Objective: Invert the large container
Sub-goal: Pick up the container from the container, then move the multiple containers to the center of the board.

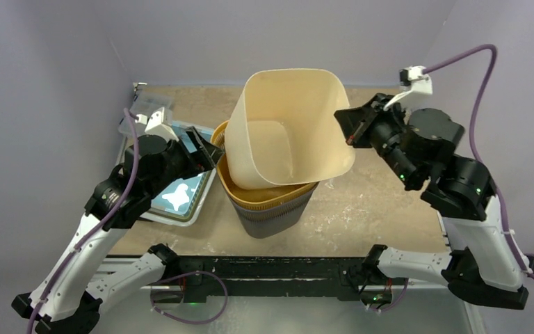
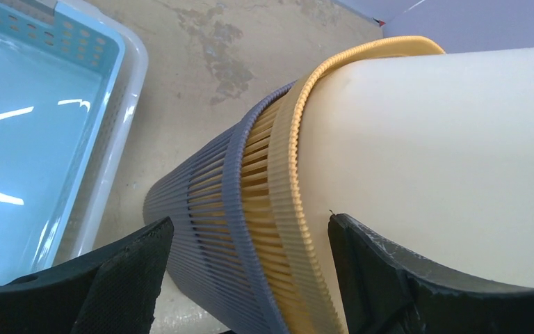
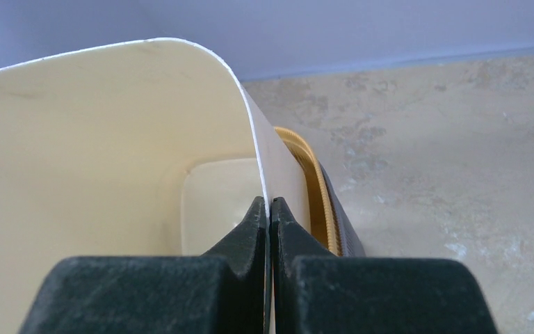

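Right claw (image 3: pixel 269 205) pinched tight on the rim of the big cream container (image 1: pixel 288 132), tilted off to its left and nested in the yellow basket (image 1: pixel 264 197). Left claw (image 2: pixel 249 223) wide open, grey basket (image 2: pixel 208 209) between its fingers.

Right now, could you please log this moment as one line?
right gripper: shut on container rim | left gripper: open by baskets | container: mouth up, nested in baskets

Right fingers (image 3: pixel 242 240) tight on cream container (image 3: pixel 97 153) rim
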Controlling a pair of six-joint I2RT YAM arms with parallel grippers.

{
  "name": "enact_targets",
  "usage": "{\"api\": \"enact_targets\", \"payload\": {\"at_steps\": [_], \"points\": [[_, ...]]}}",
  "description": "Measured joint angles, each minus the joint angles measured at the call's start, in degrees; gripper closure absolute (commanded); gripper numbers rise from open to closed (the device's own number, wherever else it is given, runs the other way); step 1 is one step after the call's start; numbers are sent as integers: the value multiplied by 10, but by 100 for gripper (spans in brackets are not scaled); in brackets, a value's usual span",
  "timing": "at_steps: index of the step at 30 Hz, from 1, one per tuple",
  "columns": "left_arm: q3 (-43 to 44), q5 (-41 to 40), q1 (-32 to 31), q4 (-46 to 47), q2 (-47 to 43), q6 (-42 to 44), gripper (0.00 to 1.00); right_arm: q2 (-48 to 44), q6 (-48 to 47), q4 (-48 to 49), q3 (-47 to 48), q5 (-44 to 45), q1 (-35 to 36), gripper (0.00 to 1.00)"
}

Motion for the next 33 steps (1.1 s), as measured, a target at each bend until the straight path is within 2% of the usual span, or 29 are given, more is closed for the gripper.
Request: {"api": "enact_targets", "payload": {"at_steps": [6, 15, 20, 26, 33], "points": [[0, 7, 0, 23, 35, -2, 26, -28, -20, 16, 22, 15, 0, 100], [10, 1, 0, 23, 82, 14, 47, -41, -58, 25, 64, 67, 0, 100], [41, -10, 0, 16, 115, 30, 58, -41, -82, 29, 83, 127, 0, 100], [77, -24, 0, 15, 159, 48, 65, -42, -121, 55, 89, 219, 1, 100], [94, -43, 0, 25, 181, 63, 81, -63, -177, 77, 79, 320, 0, 100]]}}
